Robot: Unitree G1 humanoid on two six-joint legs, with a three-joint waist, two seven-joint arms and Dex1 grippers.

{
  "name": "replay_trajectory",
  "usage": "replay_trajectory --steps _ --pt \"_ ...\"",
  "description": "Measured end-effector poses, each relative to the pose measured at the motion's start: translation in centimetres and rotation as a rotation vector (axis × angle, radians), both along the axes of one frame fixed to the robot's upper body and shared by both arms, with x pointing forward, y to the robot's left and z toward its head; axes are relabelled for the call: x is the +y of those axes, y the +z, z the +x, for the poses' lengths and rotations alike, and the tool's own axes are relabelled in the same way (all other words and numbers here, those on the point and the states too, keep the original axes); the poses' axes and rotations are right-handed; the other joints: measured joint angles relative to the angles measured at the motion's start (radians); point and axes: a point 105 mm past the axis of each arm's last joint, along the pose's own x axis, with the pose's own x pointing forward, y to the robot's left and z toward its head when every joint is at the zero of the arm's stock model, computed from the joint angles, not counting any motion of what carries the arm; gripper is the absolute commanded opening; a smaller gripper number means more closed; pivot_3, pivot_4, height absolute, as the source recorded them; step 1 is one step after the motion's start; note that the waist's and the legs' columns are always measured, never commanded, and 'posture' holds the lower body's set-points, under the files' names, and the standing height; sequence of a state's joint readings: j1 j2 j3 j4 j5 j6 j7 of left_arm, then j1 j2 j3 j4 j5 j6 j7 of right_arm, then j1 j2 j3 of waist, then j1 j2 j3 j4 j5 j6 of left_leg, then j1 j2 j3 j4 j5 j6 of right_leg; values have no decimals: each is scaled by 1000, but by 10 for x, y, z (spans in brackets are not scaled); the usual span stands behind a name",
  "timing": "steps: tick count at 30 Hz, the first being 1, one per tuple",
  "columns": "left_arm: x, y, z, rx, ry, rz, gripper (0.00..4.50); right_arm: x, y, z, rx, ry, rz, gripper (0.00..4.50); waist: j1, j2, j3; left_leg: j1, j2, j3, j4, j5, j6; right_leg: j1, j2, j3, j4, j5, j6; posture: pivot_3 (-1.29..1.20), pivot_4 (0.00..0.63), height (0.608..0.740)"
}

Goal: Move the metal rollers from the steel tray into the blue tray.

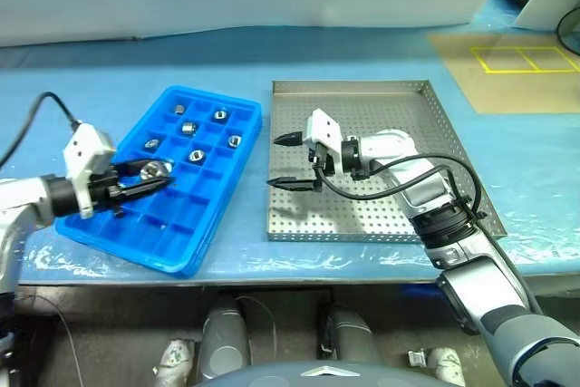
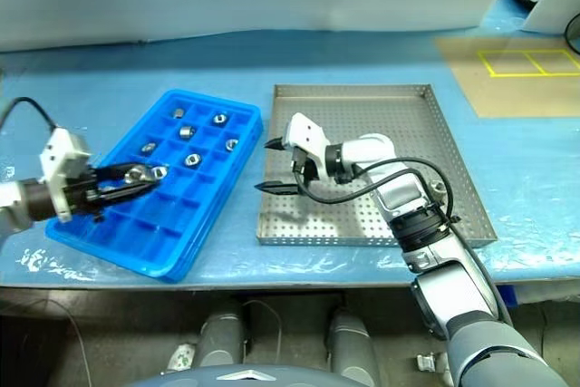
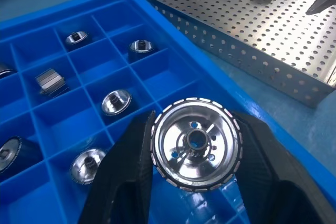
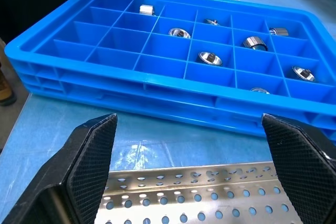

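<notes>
The left end effector (image 1: pixel 156 178) pinches a roller (image 3: pixel 195 141) between its two black fingers, flat face toward the wrist camera, hanging over the near left part of the blue tray (image 1: pixel 214 217). Several cells toward the far side already hold rollers; those nearer look free. The sound move, I'd say, is to centre the roller above one free cell, drop low between the dividers, then let go so it cannot bounce out. The right end effector (image 1: pixel 292 161) is spread wide and empty over the left edge of the steel tray (image 1: pixel 435 115) on the desk (image 1: pixel 362 61).
</notes>
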State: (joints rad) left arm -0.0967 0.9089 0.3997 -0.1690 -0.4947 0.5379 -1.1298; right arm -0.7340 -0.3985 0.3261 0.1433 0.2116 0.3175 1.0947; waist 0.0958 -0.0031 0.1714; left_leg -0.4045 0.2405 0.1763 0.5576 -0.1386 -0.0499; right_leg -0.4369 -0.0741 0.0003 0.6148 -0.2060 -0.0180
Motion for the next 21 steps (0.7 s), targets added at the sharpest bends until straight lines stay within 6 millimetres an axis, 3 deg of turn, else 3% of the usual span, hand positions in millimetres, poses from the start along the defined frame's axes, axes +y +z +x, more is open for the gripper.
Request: replay_trajectory --steps 4,10,13,21 --pt "11 4 -1 -8 41 7 1753 7 -1 1 17 6 20 4500 0 0 0 0 0 0 0 0 0 0 0 0 1 0 0 91 150 740" --pt "5 -1 -9 12 22 11 1753 34 12 -2 -10 78 66 4500 -2 -1 0 0 0 0 0 1 -1 -2 0 1 3 -1 -1 113 150 740" --pt "12 -14 -17 73 30 33 1753 35 12 -2 -13 89 62 4500 1 -2 0 -1 0 -1 -1 1 -2 -2 0 0 3 -1 -1 123 150 740" --pt "38 -22 -25 85 119 113 1753 32 8 -2 -12 88 45 4500 3 -4 0 1 0 -1 -1 1 -2 -2 0 0 4 -1 -1 125 150 740"
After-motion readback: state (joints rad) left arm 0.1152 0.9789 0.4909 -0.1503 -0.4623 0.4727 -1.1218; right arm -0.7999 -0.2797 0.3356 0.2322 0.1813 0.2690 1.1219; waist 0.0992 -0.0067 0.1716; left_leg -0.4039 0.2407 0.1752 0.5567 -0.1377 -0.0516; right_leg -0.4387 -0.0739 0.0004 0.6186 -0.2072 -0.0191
